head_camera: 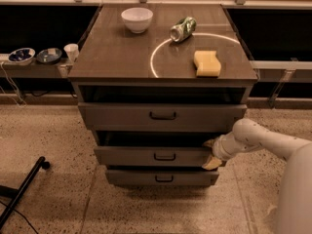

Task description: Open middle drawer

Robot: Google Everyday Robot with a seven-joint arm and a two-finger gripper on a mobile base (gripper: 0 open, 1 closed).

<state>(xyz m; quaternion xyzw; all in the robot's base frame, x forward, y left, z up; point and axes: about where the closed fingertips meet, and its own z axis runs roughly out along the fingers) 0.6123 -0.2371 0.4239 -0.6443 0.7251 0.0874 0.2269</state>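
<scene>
The middle drawer (146,156) is the second of three grey-brown fronts, with a small dark bar handle (165,156) at its centre. It stands a little out, with a dark gap above it. My gripper (211,153) is at the right end of this drawer front, well right of the handle. Its pale fingertips (213,164) are spread, one by the front's top edge and one by its bottom edge. The white arm (263,140) reaches in from the right.
The top drawer (163,116) and the lowest drawer (163,178) sit above and below. On the cabinet top lie a white bowl (137,19), a crushed green can (183,29) and a yellow sponge (206,63). A dark pole (22,191) lies on the floor at left.
</scene>
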